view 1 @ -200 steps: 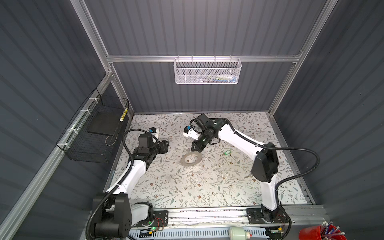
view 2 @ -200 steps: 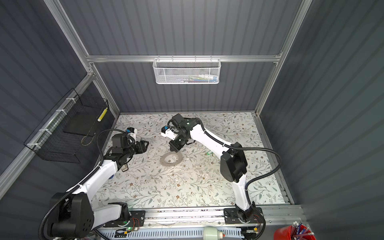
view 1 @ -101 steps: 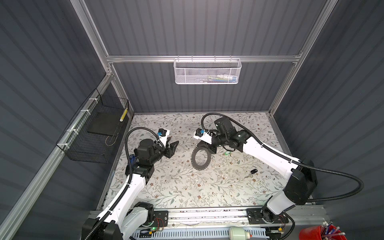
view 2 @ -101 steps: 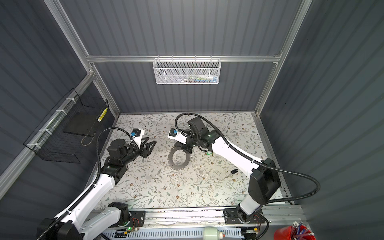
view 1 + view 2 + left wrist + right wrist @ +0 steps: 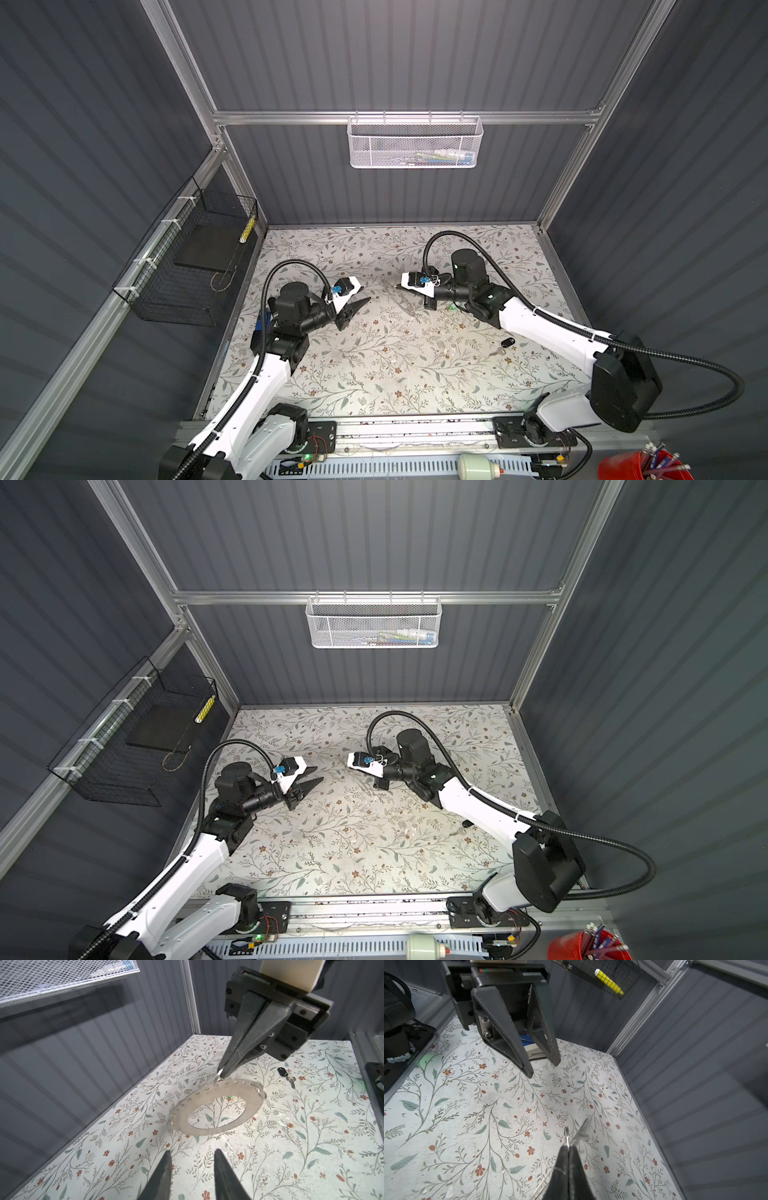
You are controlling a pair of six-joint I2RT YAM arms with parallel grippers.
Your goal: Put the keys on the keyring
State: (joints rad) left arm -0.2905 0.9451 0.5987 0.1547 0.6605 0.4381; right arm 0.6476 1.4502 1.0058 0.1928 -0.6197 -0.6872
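The step in hand looks like presenting the keyring: neither key is on it yet. The right hand (image 5: 221,1073) has its jaws pressed together on a small wire loop at the rim of the keyring (image 5: 228,1087). The ring hangs tilted off that loop, clear of the counter (image 5: 124,1167). Its outline is smeared in the left wrist view, so it may be swinging.

The left hand (image 5: 544,1069) faces the keyring from the left side, near it but not touching. Its jaws stand moderately apart and nothing is between them.

The key (image 5: 282,1071), black-headed, lies flat on the counter well beyond the keyring, on the right arm's side. The tag (image 5: 451,306) shows as a green speck on the counter just beside the keyring, close under the right arm.

Next, I judge, the left hand should close at the held loop, right by the right hand's fingertips. That would steady it and free the right hand to fetch the key. This calls for a slow, square approach. A pinch with the plate swinging could glance off or twist the thin loop out of the right hand's grip.
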